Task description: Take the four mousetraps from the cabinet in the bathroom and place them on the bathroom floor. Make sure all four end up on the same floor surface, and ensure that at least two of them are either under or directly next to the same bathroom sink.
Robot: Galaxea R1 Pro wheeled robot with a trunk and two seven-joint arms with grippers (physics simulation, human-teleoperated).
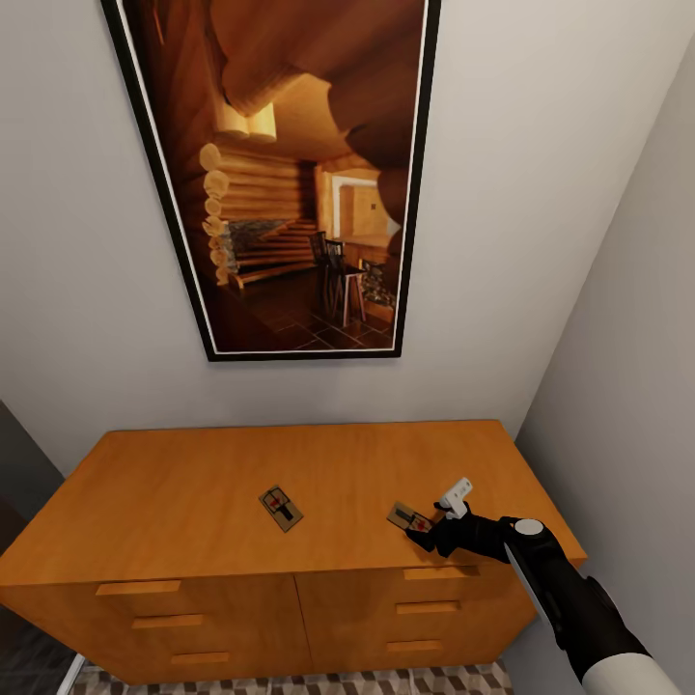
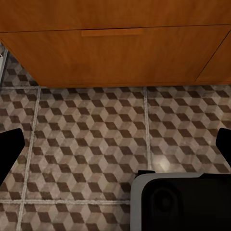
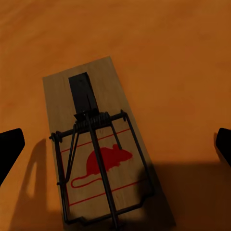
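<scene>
Two mousetraps lie flat on the orange-brown cabinet point(image 1: 193, 473): one mousetrap point(image 1: 280, 508) near the middle of the top, another mousetrap point(image 1: 410, 518) toward the right front edge. My right gripper point(image 1: 425, 533) hovers at that right trap, open. In the right wrist view the trap point(image 3: 103, 149), with its red mouse mark and dark wire bar, lies between the spread fingertips point(image 3: 10, 149), untouched. My left gripper point(image 2: 115, 147) is open and empty, low over the cube-patterned bathroom floor point(image 2: 86, 139), facing the cabinet's drawer fronts point(image 2: 115, 53).
A large black-framed picture point(image 1: 290, 174) hangs on the wall above the cabinet. A grey side wall point(image 1: 627, 405) closes in at the cabinet's right end. A black and white part of the robot point(image 2: 178, 202) sits below the left gripper.
</scene>
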